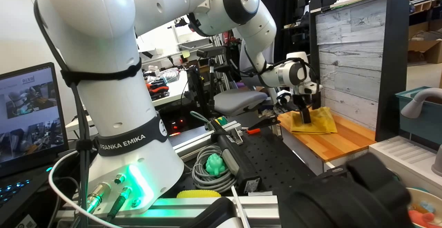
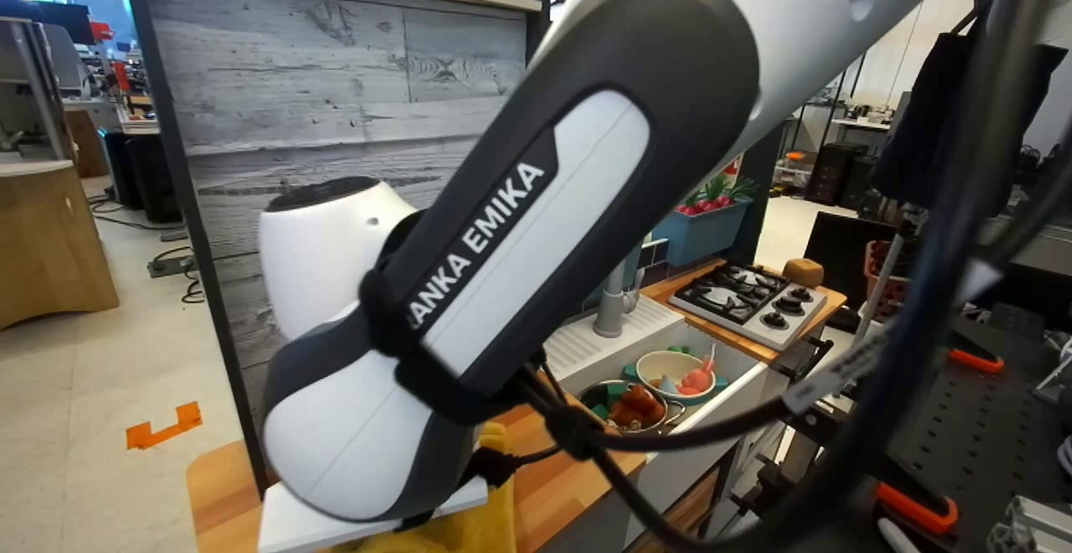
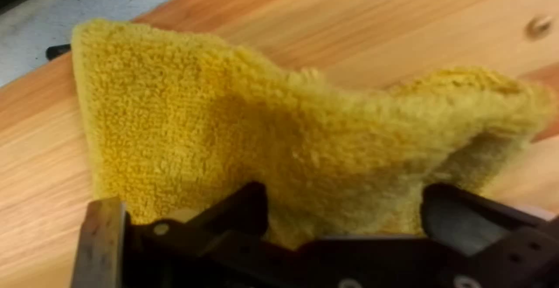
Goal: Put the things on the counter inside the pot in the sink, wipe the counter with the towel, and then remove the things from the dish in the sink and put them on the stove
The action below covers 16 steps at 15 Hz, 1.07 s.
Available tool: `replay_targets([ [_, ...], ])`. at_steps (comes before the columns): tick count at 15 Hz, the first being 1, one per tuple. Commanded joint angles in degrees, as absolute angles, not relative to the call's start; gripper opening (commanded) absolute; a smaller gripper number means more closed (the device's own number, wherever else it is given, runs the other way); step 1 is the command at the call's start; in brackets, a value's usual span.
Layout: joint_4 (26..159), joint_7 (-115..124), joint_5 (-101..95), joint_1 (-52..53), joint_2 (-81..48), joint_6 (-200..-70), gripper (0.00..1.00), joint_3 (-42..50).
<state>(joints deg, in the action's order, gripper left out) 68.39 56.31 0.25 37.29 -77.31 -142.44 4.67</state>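
One towel [image 1: 320, 121] rumpled on counter [image 1: 336, 143]; we see gripper [image 3: 343, 192] over counter w/ jaws spread, towel contact unclr; pot [image 2: 663, 416] nr counter.

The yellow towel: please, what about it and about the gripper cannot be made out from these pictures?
Towel: in an exterior view, partly hidden by the arm and cut off by the bottom edge.
Counter beneath the towel: covered by it in the wrist view.
Gripper: in the wrist view, its base is cut off by the bottom edge.
Fingertips: blurred in the wrist view; whether they touch the towel is unclear.
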Motion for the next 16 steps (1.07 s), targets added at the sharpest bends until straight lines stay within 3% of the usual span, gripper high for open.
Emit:
replay_targets([
  [1, 71.36, 60.30, 0.96, 34.40, -78.45, -141.04, 1.00, 8.66],
  [10, 65.68, 57.21, -0.87, 34.46, -78.22, -140.01, 1.00, -0.73],
  [16, 70.53, 64.88, -1.14, 37.00, -76.73, -131.62, 1.00, 5.91],
])
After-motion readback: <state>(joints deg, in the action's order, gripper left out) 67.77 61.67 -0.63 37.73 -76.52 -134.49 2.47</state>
